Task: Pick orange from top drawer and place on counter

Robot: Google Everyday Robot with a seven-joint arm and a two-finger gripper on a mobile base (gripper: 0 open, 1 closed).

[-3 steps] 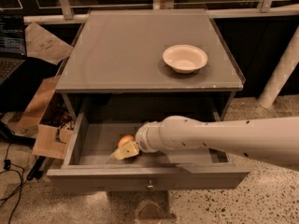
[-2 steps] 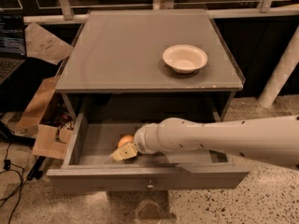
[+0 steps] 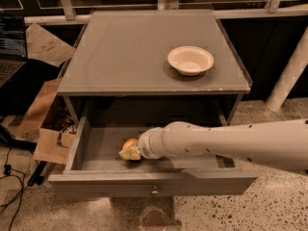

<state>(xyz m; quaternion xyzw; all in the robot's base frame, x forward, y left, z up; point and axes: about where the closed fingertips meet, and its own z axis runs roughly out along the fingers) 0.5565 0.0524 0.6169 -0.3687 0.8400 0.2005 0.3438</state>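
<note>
Grey counter (image 3: pixel 125 57), grey top drawer (image 3: pixel 96 184), orange-yellow orange (image 3: pixel 130 143) (cream gripper (image 3: pixel 129 153) beside it), speckled floor (image 3: pixel 269 206)

We saw a shallow cream bowl (image 3: pixel 190 60) sitting upright, right of centre. At far left were an open laptop (image 3: pixel 9 52), a crumpled brown sheet (image 3: pixel 45 44), torn cardboard (image 3: pixel 45 129) and black cables (image 3: pixel 9 177) on speckled floor (image 3: pixel 269 206). A white post (image 3: pixel 288 76) leaned at far right. The gripper (image 3: pixel 129 153) sat low, left of centre.

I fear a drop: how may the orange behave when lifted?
Round and smooth, the orange probably rolls on the flat top drawer floor if nudged. Small, so likely light. The gripper sits against it there.
</note>
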